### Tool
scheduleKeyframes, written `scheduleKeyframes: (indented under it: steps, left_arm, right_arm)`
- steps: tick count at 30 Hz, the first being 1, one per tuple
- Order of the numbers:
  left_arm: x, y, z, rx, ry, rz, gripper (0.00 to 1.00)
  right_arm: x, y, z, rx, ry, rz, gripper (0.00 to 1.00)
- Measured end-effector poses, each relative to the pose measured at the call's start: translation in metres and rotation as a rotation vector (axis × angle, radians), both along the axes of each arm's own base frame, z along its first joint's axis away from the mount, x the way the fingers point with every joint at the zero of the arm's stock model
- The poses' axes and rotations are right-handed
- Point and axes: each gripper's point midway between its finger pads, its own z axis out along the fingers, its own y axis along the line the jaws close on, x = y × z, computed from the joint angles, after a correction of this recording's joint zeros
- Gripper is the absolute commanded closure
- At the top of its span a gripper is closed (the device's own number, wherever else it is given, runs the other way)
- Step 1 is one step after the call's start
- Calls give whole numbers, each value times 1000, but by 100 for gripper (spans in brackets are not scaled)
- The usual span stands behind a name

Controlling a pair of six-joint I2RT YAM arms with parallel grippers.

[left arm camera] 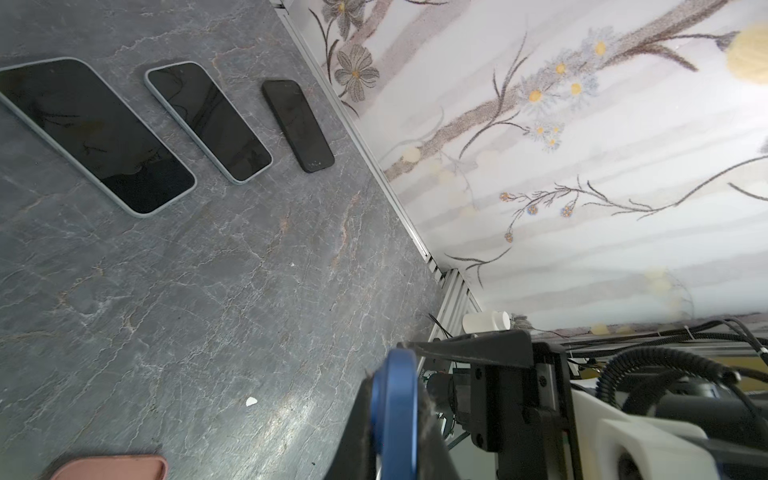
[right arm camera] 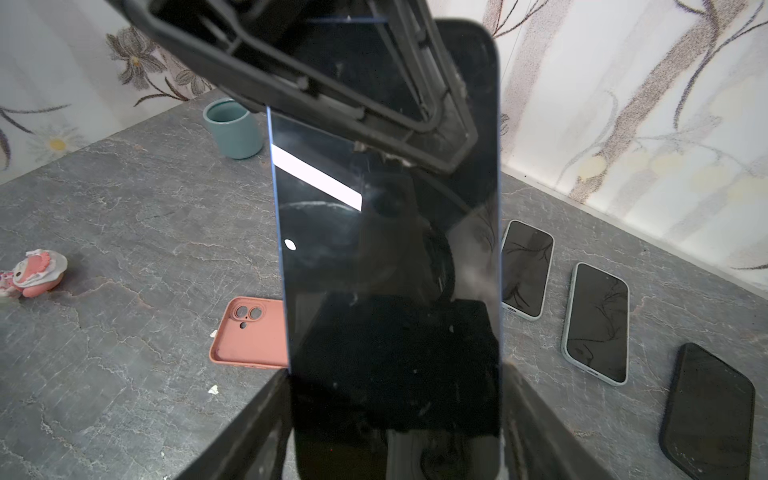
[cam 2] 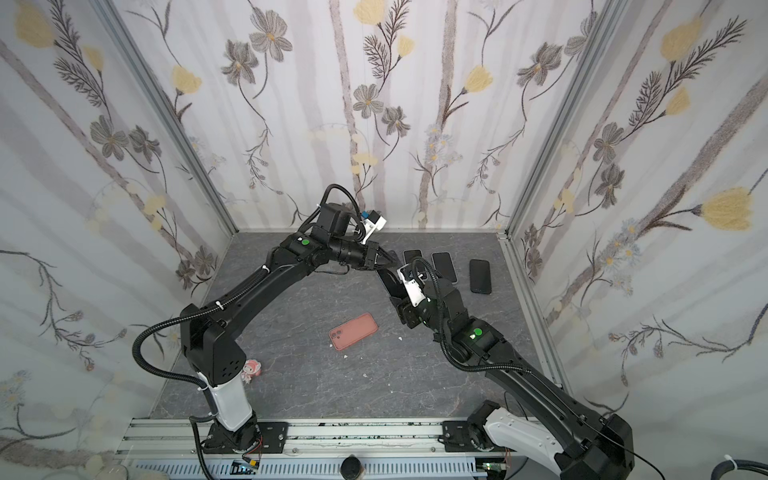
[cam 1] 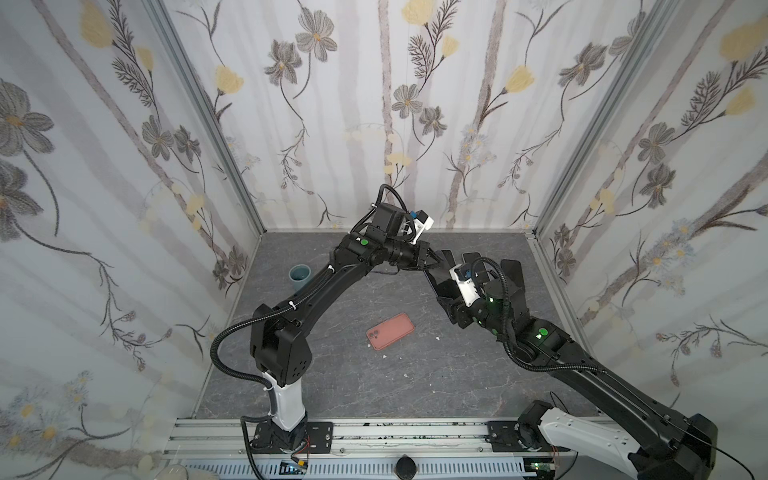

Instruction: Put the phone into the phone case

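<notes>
Where the left fingers [left arm camera: 353, 436] meet, they are seen pressed together on the blue edge of the phone [right arm camera: 386, 249], at one end. The right fingers [right arm camera: 257, 419] are spread to the phone's width and clamped on its two long sides at the other end. The phone is held off the worktop [cam 1: 374, 382], screen dark, well apart from the case [cam 1: 390, 331], which lies flat nearer the arms' bases. In both top views the grip is seen between the wrists. The case is partly covered by the phone in the right wrist view and cut off in the left wrist view.
</notes>
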Motion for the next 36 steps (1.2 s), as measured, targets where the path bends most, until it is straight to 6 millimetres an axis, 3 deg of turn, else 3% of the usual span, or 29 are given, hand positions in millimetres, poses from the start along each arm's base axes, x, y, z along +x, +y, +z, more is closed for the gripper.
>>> scheduleKeyframes:
  steps: [3,5,6,8,14,18,22,27,31,36]
  left_arm:
    - [-3,4,5,-22,-18,9,100]
    - [-5,10,14,-48,-42,31,100]
    - [-6,16,21,-62,-67,50,100]
    - [-8,29,33,-92,-105,92,100]
    - [-13,91,91,-294,-333,316,100]
    - [-43,124,127,-464,-509,396,100]
    - [-70,147,176,-630,-668,418,100]
    - [-99,159,206,-795,-742,370,100]
    - [-117,163,221,-885,-759,315,100]
    - [-133,167,232,-951,-775,261,100]
  right_arm:
    - [-1,2,5,10,-8,11,25]
    - [-2,5,13,30,-17,24,14]
    - [-1,4,22,58,-25,11,6]
    - [1,1,48,118,-84,-13,0]
    - [-14,-2,127,368,-234,15,0]
    - [-29,-3,172,535,-307,88,10]
    - [-40,12,206,664,-306,236,17]
    - [-54,41,228,747,-237,449,26]
    - [-72,57,242,785,-197,618,47]
    - [-91,67,252,799,-171,761,49]
